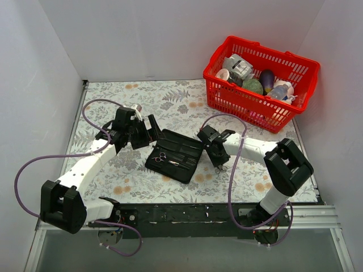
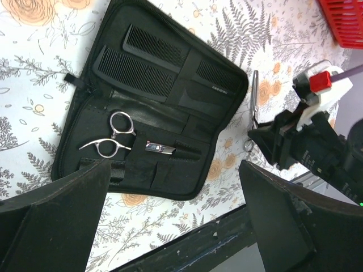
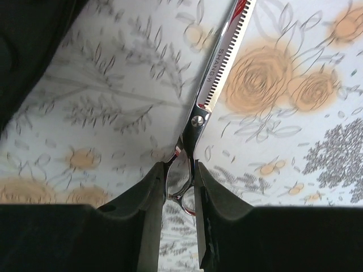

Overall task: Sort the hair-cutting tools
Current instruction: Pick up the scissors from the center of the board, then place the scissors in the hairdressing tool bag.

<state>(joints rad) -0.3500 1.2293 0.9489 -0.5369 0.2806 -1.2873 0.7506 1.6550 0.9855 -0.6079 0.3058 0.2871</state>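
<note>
Only readable bit: "SHANGH…" stamped along blade of thinning scissors (image 3: pixel 218 73), top centre, right wrist view. Tiny white print on case (image 2: pixel 91 122), too small.

Bright, even, diffuse light; shadows on the bench (image 1: pixel 170 107) are faint. The right wrist view blurs at left, its near claw fingers (image 3: pixel 136 232) dark and unfocused.

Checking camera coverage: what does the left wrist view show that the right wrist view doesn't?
Left wrist only: the black combs and silver ring-handled scissors in the open black zip case. Right wrist only: the teeth on the silver thinning scissors and the right gripper's fingers pinching their handle. Both: those scissors on the floral tablecloth.
</note>
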